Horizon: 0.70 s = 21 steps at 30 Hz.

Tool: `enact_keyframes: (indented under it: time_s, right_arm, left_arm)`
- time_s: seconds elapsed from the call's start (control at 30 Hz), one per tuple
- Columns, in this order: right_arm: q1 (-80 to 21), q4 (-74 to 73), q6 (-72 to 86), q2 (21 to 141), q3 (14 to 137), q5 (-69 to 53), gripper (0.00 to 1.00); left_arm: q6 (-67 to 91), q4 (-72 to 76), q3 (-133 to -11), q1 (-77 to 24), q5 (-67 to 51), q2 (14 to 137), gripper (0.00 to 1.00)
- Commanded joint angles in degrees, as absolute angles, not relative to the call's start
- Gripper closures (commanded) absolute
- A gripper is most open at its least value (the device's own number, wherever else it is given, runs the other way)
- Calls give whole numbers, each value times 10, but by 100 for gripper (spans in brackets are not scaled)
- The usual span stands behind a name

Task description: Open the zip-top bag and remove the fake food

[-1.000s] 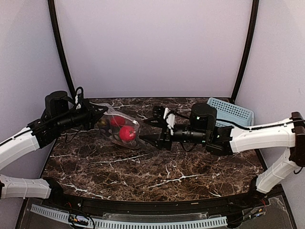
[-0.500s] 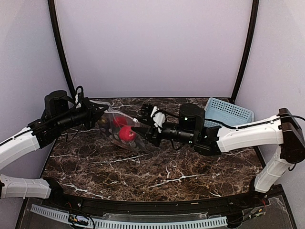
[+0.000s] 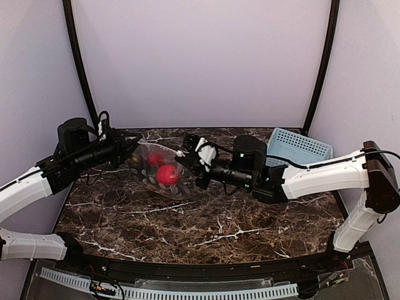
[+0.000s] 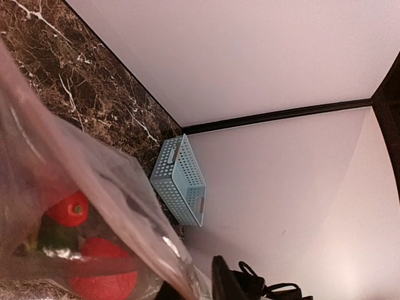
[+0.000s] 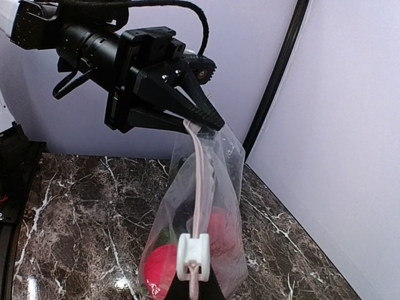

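The zip-top bag [image 3: 177,187], clear and crinkly, hangs stretched between my two grippers above the marble table. Inside it lies the fake food [image 3: 166,175], mostly red pieces with some dark green. My left gripper [image 3: 130,150] is slightly open at the bag's far corner, which the right wrist view shows at the fingertips [image 5: 209,122]. The zip strip runs from there to a white slider [image 5: 192,253]. My right gripper [image 5: 194,290] is shut on the strip just below that slider. In the left wrist view the bag [image 4: 75,162] fills the left side, with red food [image 4: 75,207] showing through.
A light blue perforated basket [image 3: 303,147] stands at the table's back right corner, also visible in the left wrist view as the basket [image 4: 181,181]. The dark marble table [image 3: 206,225] stretches in front of the bag. Black frame posts rise at both back corners.
My right gripper has moved left to the bag and gone from open to shut on the zip end. The bag now hangs taut between both grippers. The left arm has barely moved.
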State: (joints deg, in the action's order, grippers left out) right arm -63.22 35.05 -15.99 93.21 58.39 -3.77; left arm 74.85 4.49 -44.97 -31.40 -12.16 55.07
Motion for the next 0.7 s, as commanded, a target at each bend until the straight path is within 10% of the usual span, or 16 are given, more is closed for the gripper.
enact_keyframes:
  time_s: [0.0, 0.4, 0.67]
  right_arm:
    - [-625, 348, -145, 890, 578, -40, 100]
    - [-561, 223, -102, 772, 559, -123, 100]
    - [-547, 120, -110, 715, 558, -180, 100]
  left_arm:
    - [699, 87, -454, -317, -122, 545, 75]
    - [477, 14, -520, -317, -124, 532, 6]
    - [282, -70, -595, -317, -142, 531, 1]
